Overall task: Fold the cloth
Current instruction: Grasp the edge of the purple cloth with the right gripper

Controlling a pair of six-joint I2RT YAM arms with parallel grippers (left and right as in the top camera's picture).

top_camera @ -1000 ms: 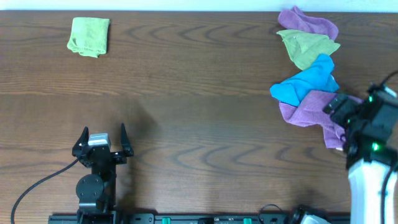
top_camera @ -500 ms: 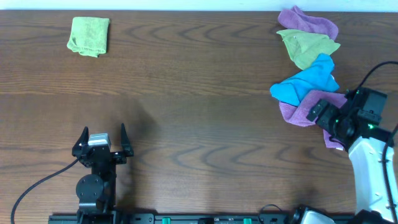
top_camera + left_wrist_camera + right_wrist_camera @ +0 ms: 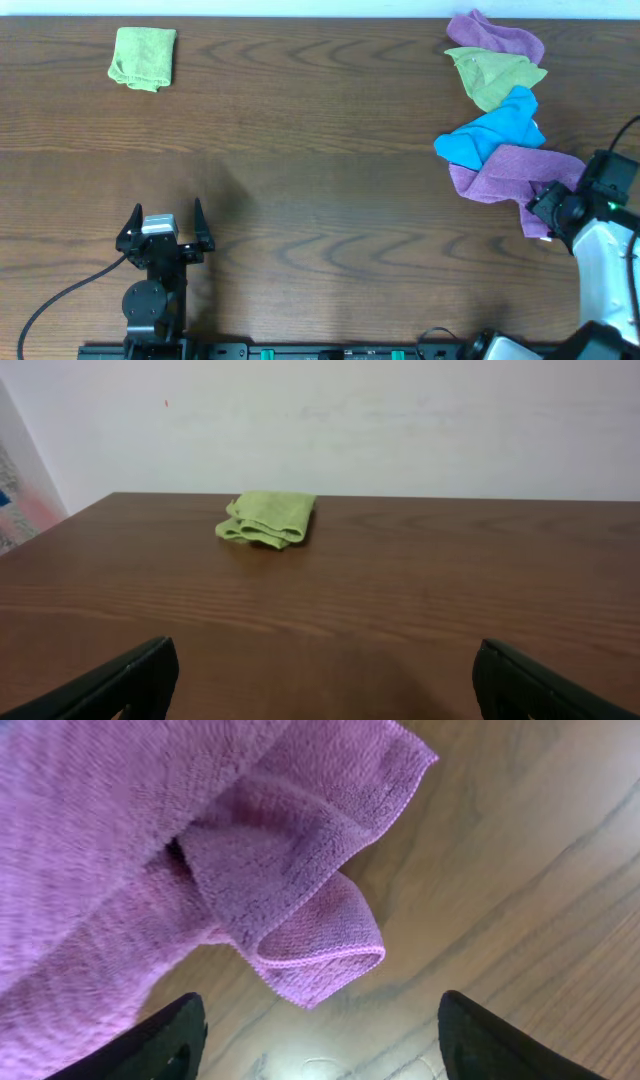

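Observation:
A crumpled purple cloth [image 3: 505, 172] lies at the right of the table, and its lower corner fills the right wrist view [image 3: 250, 850]. My right gripper [image 3: 548, 206] is open and empty, low over that corner, with a folded flap of cloth just ahead of the two fingers [image 3: 320, 1042]. My left gripper [image 3: 165, 224] is open and empty near the front left edge; its fingers [image 3: 320, 680] frame bare wood.
A blue cloth [image 3: 495, 128], a green cloth [image 3: 495, 75] and another purple cloth [image 3: 495, 35] are piled behind the purple one. A folded green cloth [image 3: 143, 57] sits at the far left corner and also shows in the left wrist view [image 3: 268, 518].
My right arm reached left over the purple cloth, then drew back right toward its lower corner. The cloth itself looks unmoved. The left arm has not moved.

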